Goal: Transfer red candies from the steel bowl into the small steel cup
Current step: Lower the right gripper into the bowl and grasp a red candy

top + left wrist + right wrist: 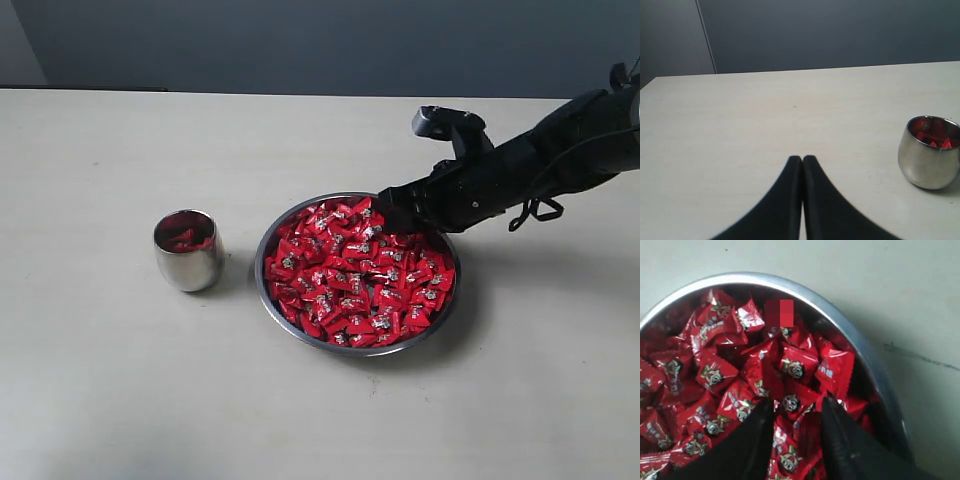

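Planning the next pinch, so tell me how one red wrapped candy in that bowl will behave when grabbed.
The red candies probably slip easily: their wrappers look glossy. Small and pillow-shaped, they likely weigh little and crinkle. Heaped loosely in the steel bowl, neighbours may shift or ride along once the right tool, jaws apart in the pile, closes.

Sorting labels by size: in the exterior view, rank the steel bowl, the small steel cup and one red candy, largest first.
1. steel bowl
2. small steel cup
3. red candy, clearly smallest
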### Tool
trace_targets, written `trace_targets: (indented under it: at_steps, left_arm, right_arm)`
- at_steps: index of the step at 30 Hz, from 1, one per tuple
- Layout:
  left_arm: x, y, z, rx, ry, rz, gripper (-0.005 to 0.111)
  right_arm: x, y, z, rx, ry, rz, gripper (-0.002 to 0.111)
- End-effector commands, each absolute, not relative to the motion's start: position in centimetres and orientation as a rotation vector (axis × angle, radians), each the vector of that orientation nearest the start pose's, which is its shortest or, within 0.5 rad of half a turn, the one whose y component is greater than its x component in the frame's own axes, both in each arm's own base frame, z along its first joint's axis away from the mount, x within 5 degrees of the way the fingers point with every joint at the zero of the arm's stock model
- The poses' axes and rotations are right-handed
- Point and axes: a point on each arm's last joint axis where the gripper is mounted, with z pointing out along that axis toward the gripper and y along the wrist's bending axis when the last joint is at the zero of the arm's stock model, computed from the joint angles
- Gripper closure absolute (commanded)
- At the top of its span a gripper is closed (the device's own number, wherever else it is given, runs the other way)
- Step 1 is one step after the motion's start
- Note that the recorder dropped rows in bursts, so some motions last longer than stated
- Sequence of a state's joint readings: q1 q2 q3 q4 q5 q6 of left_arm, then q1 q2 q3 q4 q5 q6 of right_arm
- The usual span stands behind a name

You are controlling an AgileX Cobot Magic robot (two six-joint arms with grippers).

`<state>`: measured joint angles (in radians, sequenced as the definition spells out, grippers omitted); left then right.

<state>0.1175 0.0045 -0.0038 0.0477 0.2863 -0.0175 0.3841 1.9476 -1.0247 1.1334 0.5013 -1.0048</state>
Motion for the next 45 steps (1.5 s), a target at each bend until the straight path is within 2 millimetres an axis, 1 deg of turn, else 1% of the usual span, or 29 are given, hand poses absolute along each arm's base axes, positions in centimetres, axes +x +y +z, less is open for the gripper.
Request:
trace_targets:
  at_steps: [1, 4, 7, 10, 14, 19, 27, 37, 39, 42, 43, 44, 45]
  left_arm:
    - [5.4, 0.8, 18.7, -0.093, 1.767, 0.114, 0.106]
    - [5.4, 0.8, 18.7, -0.093, 1.767, 0.114, 0.106]
    - [5.4, 0.8, 18.7, -0.093, 1.767, 0.114, 0.106]
    - [5.4, 0.8, 18.7, -0.093, 1.767, 0.114, 0.106]
    - [5.4, 0.8, 18.7, -0.093, 1.767, 0.114, 0.106]
    - [5.4, 0.8, 18.7, -0.093, 1.767, 0.114, 0.106]
    - [5.4, 0.8, 18.7, -0.093, 1.767, 0.114, 0.106]
    - [5.4, 0.8, 18.7, -0.093, 1.767, 0.114, 0.106]
    - [5.4, 0.8, 18.7, -0.093, 1.767, 0.114, 0.106]
    - [5.4, 0.8, 18.7, -0.093, 1.767, 0.114, 0.106]
    - [5.4, 0.8, 18.7, -0.093, 1.767, 0.114, 0.106]
    - [5.4, 0.8, 18.7, -0.093, 1.767, 0.114, 0.106]
    - [5.4, 0.8, 18.7, -0.093, 1.767, 0.114, 0.106]
  right_arm:
    - [32.3, 17.0, 12.8, -0.570, 2.615, 0.726, 0.076]
    - [32.7, 16.9, 12.8, -0.547, 2.602, 0.695, 0.076]
    - [32.7, 17.1, 12.9, -0.527, 2.596, 0.707, 0.076]
    - [32.2, 18.3, 12.9, -0.569, 2.589, 0.706, 0.076]
    - [32.1, 19.0, 12.9, -0.576, 2.563, 0.651, 0.076]
    - [32.1, 18.9, 12.7, -0.604, 2.559, 0.621, 0.076]
    - [32.1, 18.9, 10.7, -0.603, 2.612, 0.612, 0.076]
    - [32.1, 18.9, 10.8, -0.603, 2.612, 0.612, 0.076]
    - [32.1, 18.9, 10.8, -0.603, 2.612, 0.612, 0.083]
    - [32.1, 18.9, 10.8, -0.607, 2.611, 0.610, 0.101]
    - [32.1, 18.9, 10.8, -0.607, 2.611, 0.610, 0.106]
    - [32.1, 18.9, 10.7, -0.609, 2.611, 0.609, 0.109]
    - [32.1, 18.9, 10.7, -0.616, 2.610, 0.606, 0.109]
